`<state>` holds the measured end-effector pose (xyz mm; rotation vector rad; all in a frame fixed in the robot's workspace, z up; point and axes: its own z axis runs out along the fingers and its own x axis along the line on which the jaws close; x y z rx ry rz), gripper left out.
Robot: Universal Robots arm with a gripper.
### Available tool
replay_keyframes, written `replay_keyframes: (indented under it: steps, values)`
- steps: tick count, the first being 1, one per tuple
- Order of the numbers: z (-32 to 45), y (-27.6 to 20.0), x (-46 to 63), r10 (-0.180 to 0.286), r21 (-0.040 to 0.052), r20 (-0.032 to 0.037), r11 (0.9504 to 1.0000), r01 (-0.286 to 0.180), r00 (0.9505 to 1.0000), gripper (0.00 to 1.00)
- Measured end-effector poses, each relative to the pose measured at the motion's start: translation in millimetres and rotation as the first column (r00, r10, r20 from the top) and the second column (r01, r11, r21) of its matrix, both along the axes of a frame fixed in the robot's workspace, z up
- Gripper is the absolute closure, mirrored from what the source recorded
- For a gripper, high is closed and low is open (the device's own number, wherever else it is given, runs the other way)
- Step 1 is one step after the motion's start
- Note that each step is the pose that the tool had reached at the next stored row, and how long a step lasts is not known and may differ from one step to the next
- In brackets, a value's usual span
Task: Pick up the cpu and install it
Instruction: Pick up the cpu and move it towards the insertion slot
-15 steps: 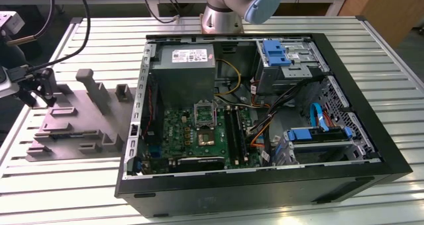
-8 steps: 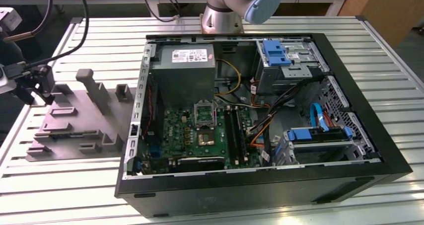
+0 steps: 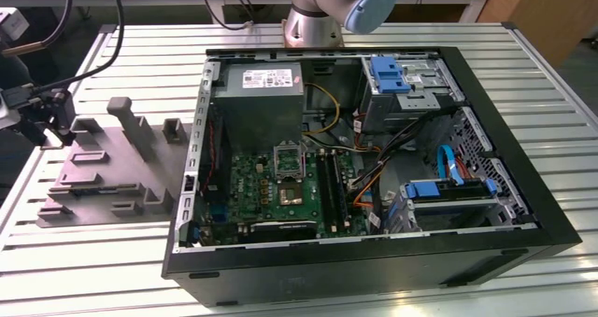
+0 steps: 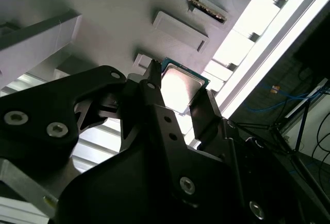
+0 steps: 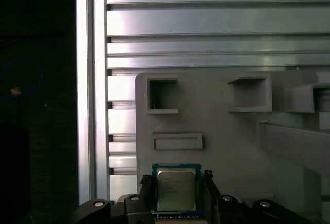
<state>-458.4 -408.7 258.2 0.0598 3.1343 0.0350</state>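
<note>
1. The tool (image 5: 177,178) is over the grey-purple plastic tray with raised blocks (image 5: 232,131), which sits on the slatted aluminium desk (image 5: 206,28). Its two black fingers (image 5: 147,183) are closed in on opposite edges of the cpu (image 5: 176,189), a small flat square chip with a pale silvery metal top and a thin green border.
2. To my eye the hold is slight, thin edges only, so a jolt could let the chip tilt or drop back onto the tray.
3. In both wrist views the tray's blocks and pockets stand near the chip. A sideways drag could catch a corner and twist it in the grip.
4. The open black computer case (image 3: 523,212) sits well apart on the exterior view's right, with loose orange and black cables (image 3: 374,170) beside its green motherboard (image 3: 245,184). A twisted chip would likely seat badly there.
</note>
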Motion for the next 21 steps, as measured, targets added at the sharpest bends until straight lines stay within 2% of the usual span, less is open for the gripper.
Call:
replay_keyframes:
  steps: [12,21]
  values:
    - [0.4,0.0,0.0,0.000,0.0000,0.0000,1.0000,0.000,1.0000,0.53]
    - [5.1,0.0,0.0,0.000,-0.0001,-0.0001,1.0000,0.000,1.0000,0.53]
